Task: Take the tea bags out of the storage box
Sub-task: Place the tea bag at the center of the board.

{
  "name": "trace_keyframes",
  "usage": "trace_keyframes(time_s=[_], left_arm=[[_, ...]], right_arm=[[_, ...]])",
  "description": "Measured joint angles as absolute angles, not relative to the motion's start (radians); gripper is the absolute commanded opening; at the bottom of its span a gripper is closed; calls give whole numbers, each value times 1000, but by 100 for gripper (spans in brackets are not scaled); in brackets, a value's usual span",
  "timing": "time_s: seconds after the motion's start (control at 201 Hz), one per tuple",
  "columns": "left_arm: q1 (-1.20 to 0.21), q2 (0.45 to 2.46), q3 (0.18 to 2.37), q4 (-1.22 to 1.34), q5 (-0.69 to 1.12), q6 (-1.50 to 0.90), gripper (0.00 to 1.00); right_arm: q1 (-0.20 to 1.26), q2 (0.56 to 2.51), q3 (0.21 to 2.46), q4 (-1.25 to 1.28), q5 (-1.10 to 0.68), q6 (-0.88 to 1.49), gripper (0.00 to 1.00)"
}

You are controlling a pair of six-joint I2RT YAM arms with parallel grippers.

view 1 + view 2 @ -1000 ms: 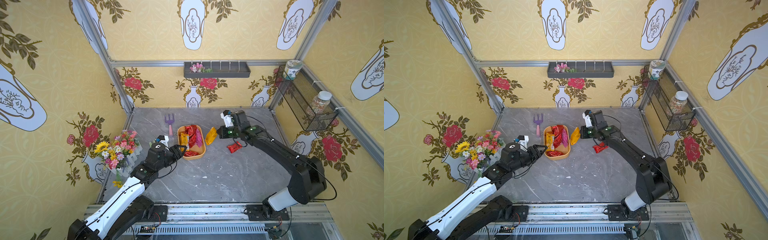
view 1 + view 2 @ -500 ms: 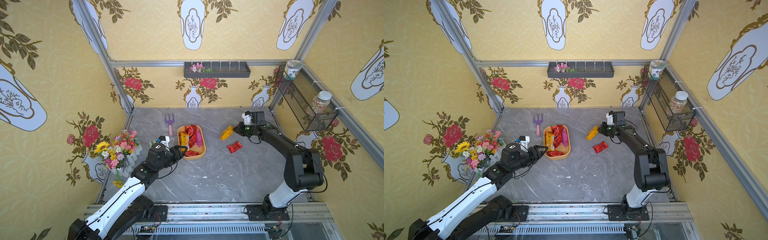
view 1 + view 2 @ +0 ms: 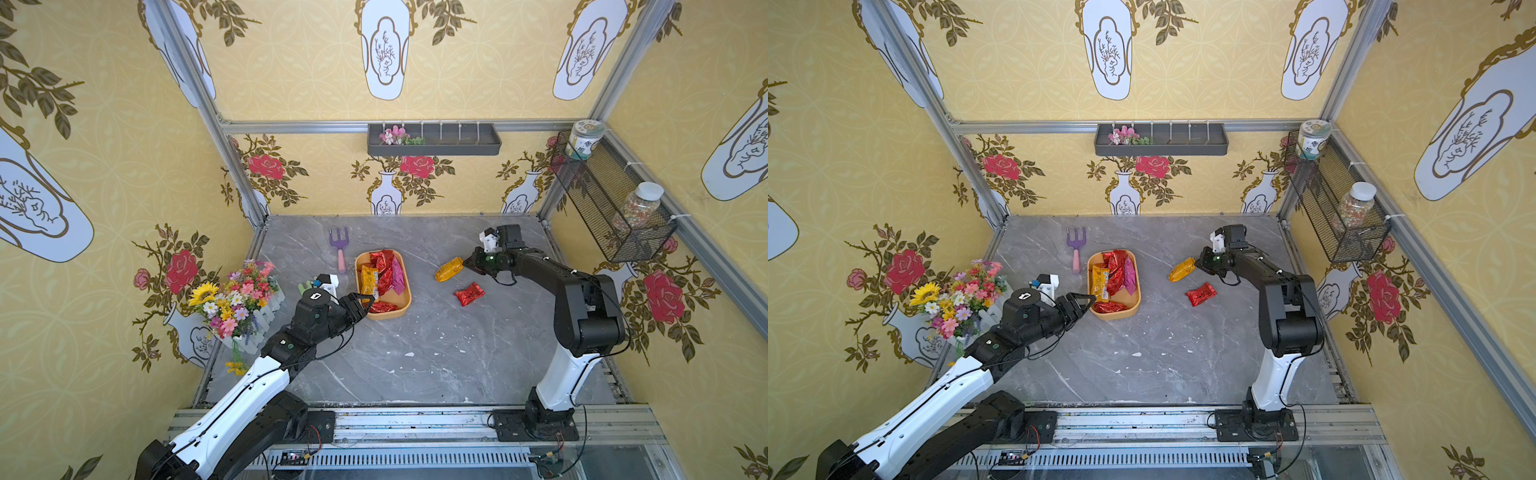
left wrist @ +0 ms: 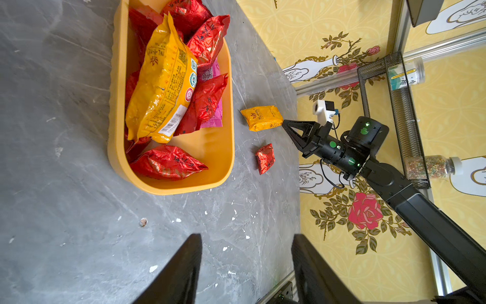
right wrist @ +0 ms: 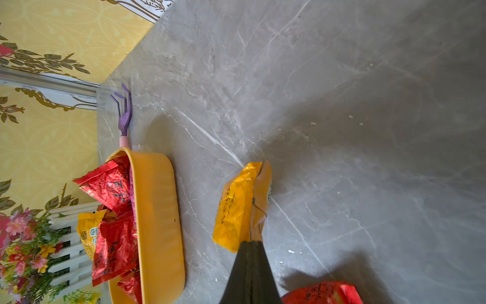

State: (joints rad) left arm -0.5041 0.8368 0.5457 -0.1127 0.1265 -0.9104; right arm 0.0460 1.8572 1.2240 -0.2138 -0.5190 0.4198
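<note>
Pinching one orange-yellow sachet [image 3: 449,269] by its end seam, right of the surface's [image 3: 415,365] centre, the right end effector [image 3: 468,264] is pressed together. The left end effector [image 3: 368,302] is spread, empty, at the storage box [image 3: 402,300]. Most tea bags [image 3: 384,270] heap inside it. Judged light, crinkly, slippery: grip seams. Chinese print [image 4: 153,56] and barcode [image 4: 171,124], unreadable.

Top views: twin high eyes, steep downward, whole counter [image 3: 415,365], near-identical | left wrist: low, close, facing storage box [image 4: 210,163] | right wrist: skims counter, same box side-on
</note>
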Motion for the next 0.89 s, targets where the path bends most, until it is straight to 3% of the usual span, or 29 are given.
trace_keyframes(time_s=[0.159,0.329,0.538,0.737,0.891], left_arm=[[-504,833,539,-113,127,-910,60],[-504,821,530,-113,126,-916,61],[-504,822,525,-113,126,-916,62],[-503,820,525,-131,98,-917,63],[-501,827,525,-147,75,-917,63]], right_arm=[[44,1865,1226,-222,-488,404,1],[44,1852,1209,-258,-422,387,28],[44,1807,1192,-279,-337,376,45],[76,1705,1187,-318,-220,375,45],[205,1654,1228,-345,-164,368,43]])
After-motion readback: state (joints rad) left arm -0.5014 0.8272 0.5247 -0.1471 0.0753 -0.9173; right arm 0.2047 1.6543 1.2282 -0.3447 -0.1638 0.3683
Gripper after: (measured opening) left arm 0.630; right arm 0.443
